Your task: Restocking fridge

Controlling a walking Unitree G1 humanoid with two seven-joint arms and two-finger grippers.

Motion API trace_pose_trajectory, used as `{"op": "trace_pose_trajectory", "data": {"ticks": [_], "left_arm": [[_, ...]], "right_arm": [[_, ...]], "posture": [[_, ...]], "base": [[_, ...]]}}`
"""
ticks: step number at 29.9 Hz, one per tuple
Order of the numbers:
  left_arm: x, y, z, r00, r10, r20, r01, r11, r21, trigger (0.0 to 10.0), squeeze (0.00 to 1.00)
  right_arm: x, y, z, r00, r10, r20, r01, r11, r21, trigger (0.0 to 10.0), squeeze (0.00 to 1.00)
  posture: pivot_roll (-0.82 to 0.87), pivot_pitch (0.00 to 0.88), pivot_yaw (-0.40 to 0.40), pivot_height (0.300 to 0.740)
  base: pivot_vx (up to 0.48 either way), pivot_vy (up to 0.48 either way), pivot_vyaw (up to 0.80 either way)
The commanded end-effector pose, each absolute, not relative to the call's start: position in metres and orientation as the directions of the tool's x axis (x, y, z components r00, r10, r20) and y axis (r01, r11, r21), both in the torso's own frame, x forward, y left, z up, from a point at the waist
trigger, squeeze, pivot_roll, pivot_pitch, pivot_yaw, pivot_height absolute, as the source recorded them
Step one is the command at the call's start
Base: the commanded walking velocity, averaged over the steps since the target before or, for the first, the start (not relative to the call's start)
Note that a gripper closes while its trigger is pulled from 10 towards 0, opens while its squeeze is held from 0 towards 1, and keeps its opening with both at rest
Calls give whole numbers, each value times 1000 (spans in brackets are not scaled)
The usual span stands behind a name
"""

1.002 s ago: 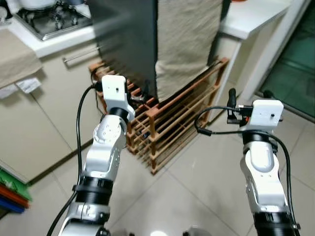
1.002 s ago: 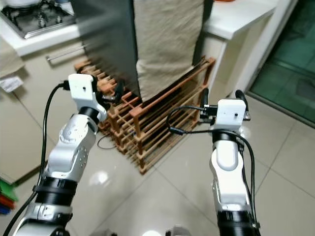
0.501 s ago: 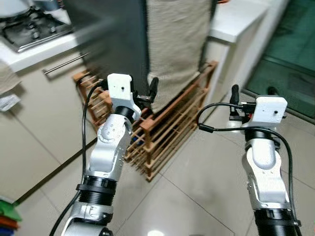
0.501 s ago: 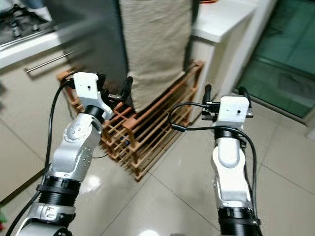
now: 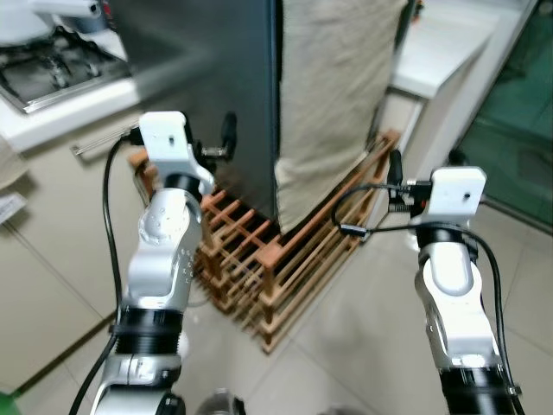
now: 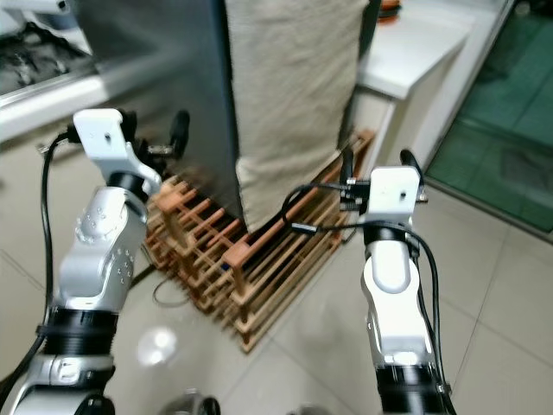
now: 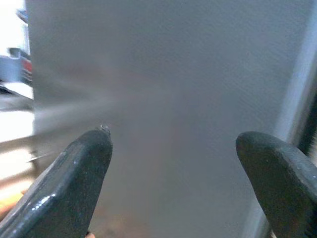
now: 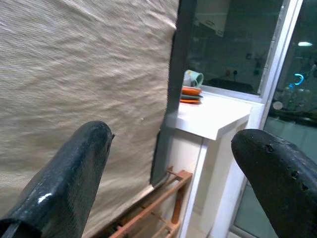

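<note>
The fridge (image 5: 220, 78) is a tall dark grey body straight ahead, with a beige cloth (image 5: 337, 95) hanging down its front. My left gripper (image 7: 173, 141) is raised at chest height, open and holding nothing, and points at the plain grey side of the fridge (image 7: 168, 74) from close by. My right gripper (image 8: 172, 134) is open and holds nothing either. It is well above the cloth's lower edge and faces the cloth (image 8: 84, 64) and the fridge's dark right edge.
A brown wooden rack (image 5: 285, 259) leans on the tiled floor at the fridge's foot, between my arms. A stove (image 5: 52, 65) on a white counter lies left. A white counter (image 5: 449, 43) with stacked plates and a cup (image 8: 190, 89) stands right, beside a glass door (image 5: 518, 147).
The whole view has swung, so the camera moved. My left arm has lifted and still faces the fridge. The right gripper stays open, near the cloth.
</note>
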State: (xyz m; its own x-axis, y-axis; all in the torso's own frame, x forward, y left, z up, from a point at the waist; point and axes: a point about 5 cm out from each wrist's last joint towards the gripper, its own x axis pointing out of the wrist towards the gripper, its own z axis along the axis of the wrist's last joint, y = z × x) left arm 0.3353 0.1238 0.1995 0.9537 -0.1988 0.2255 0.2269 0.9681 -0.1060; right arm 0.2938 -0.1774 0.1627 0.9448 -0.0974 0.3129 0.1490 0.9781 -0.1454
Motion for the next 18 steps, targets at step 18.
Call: {"op": "trace_pose_trajectory", "data": {"ticks": [18], "left_arm": [[374, 68, 201, 921, -341, 187, 369, 917, -151, 10000, 0]], "right_arm": [[290, -186, 166, 940, -137, 311, 182, 976, -120, 10000, 498]], "posture": [[-189, 91, 17, 732]], "base": [[0, 0, 0]]}}
